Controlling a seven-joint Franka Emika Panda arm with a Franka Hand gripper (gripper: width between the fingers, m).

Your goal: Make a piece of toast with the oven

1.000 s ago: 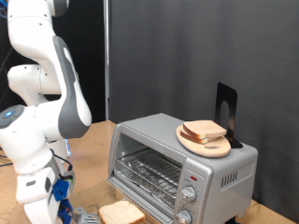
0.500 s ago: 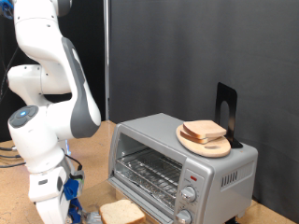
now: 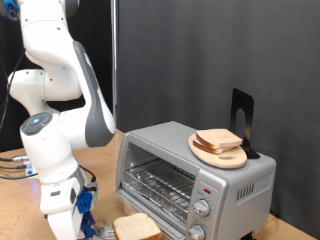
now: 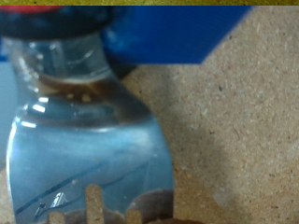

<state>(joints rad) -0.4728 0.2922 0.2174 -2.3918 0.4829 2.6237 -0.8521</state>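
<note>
Since a second ago we have swung our arm toward the oven (image 3: pixel 190 175), closer to the piece of toast (image 3: pixel 136 229). Our claw (image 3: pixel 100 232) sits low at the table (image 3: pixel 20 215) beside that slice; it grips a clear object, not the slice.

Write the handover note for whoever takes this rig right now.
Gripper: down at the tabletop in the exterior view's bottom left, right beside the toast. It grips a clear object, not the slice; the wrist view shows that object close up and the wooden table.
Toast: low in front of the oven, at its left front corner.
Oven: door open, wire rack bare.
Other bread slices sit on the wooden plate atop the oven.
Done: door open, arm at the slice.
Left: the slice is not on the rack, and the door is not shut.
</note>
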